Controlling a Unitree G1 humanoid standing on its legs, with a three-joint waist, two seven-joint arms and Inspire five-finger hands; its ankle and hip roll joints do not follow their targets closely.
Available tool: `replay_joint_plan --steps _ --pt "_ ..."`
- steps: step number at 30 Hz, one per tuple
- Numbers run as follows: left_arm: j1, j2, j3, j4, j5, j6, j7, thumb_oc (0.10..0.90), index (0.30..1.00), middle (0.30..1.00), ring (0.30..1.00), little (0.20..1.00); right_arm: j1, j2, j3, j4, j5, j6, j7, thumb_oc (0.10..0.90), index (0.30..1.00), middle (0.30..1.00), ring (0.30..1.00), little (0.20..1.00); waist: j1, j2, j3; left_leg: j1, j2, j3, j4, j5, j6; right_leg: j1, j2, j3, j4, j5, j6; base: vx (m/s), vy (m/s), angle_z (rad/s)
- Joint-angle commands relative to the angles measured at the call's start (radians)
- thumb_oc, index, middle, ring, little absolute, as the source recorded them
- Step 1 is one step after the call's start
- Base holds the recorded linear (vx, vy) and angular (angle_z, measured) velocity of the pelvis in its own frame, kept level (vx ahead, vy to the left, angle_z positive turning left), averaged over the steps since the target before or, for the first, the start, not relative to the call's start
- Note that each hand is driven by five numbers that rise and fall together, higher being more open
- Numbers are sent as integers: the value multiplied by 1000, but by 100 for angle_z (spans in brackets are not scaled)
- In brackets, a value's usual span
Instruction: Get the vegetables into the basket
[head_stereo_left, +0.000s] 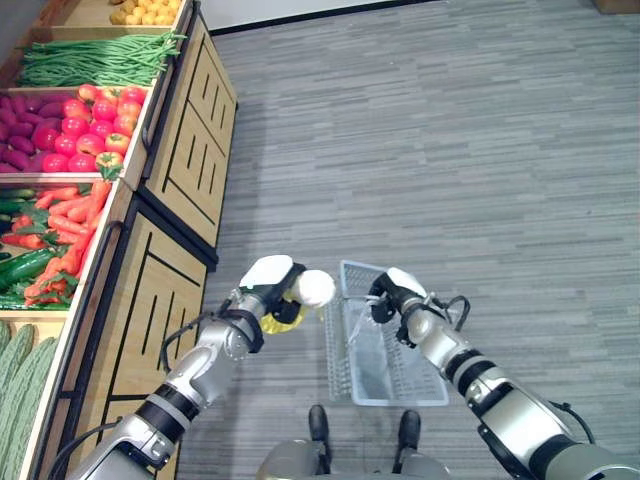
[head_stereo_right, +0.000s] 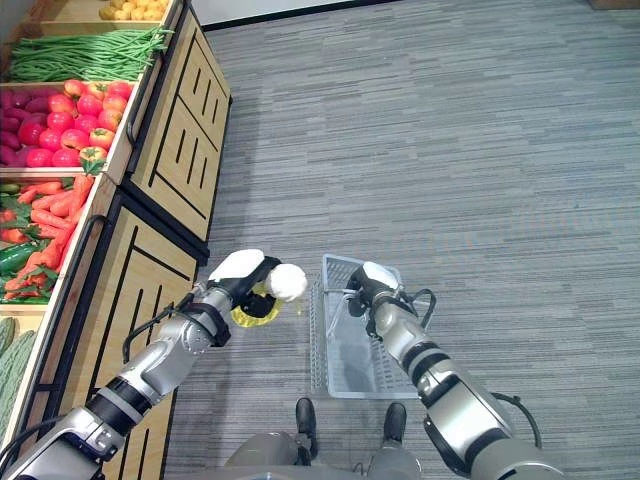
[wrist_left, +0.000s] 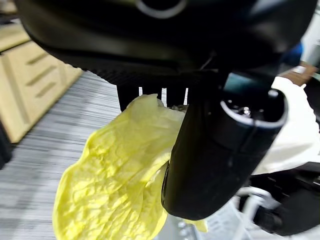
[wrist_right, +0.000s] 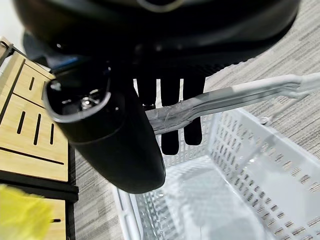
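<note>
1. At nine o'clock of the head views we see the wooden produce stand (head_stereo_left: 170, 150) running from twelve down to seven, its slatted side panels facing the floor.
2. Its bins hold green beans (head_stereo_left: 95, 58), red tomatoes (head_stereo_left: 88, 125), carrots (head_stereo_left: 65, 235) and cucumbers (head_stereo_left: 25, 265).
3. From twelve round to five o'clock we find the grey floor (head_stereo_left: 450, 150) wide open, well apart from the stand.
4. We see the pale plastic basket (head_stereo_left: 385, 385) near six o'clock, hanging over the floor by its handle (wrist_right: 220, 100); its slotted walls lie just beside the left hand's load.
5. Our right hand (head_stereo_left: 395, 295) grips that handle: in the right wrist view the fingers (wrist_right: 170, 115) curl over the bar with the thumb wrapped round below it.
6. Our left hand (head_stereo_left: 265, 290) sits at nine o'clock of the basket's rim, clamped on a yellow leafy vegetable (wrist_left: 120, 185); the thumb (wrist_left: 210, 165) presses on the crinkled leaves and the fingers reach behind them.
7. We see the vegetable held in the air outside the basket, just beside its near wall, with the yellow leaves hanging below the hand (head_stereo_right: 255, 310).
</note>
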Motion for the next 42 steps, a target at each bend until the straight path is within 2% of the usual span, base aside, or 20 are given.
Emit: replay_joint_plan --steps 1,8,13,17,25,32,42 --pt "-140 23 -17 -48 30 -58 31 400 300 300 300 300 -246 95 24 41 -37 -84 -42 400 300 300 300 300 -3 -45 -22 -28 54 -27 -24 40 -91 37 -104 -1 7 19 90 0 0 0" --pt "-150 -1 -88 -41 -16 -85 19 400 300 300 300 300 -343 149 14 229 -17 -92 -66 400 300 300 300 300 17 -29 -28 -36 38 -43 -24 38 -87 42 -116 -19 7 23 95 -2 10 3" --pt "-119 14 -118 -2 -26 -88 6 400 300 300 300 300 -430 112 -4 293 -13 -94 -89 400 300 300 300 300 45 -24 -27 -52 24 -61 -23 38 -82 39 -131 -36 9 31 102 -6 33 15" --pt "-120 22 -130 31 -14 -87 11 400 300 300 300 300 -499 68 -3 303 -12 -92 -102 400 300 300 300 300 59 -30 -19 -66 17 -72 -22 41 -78 29 -132 -41 10 37 103 -12 15 15" --pt "-143 20 -159 30 -6 -94 2 400 300 300 300 300 -581 58 19 314 -16 -91 -107 400 300 300 300 300 66 -46 -18 -67 15 -74 -23 38 -75 29 -133 -39 10 38 104 1 5 2" --pt "-243 -27 -244 2 -11 -116 -7 400 300 300 300 300 -631 141 76 369 -71 -89 -96 400 300 300 300 300 64 -40 -33 -60 14 -75 -23 33 -75 32 -136 -39 8 33 102 0 0 0" --pt "-396 -81 -313 -69 -51 -153 -12 400 300 300 300 300 -652 241 111 362 -69 -102 -103 400 300 300 300 300 62 -30 -49 -66 9 -88 -25 33 -78 37 -141 -51 7 32 103 0 0 0"
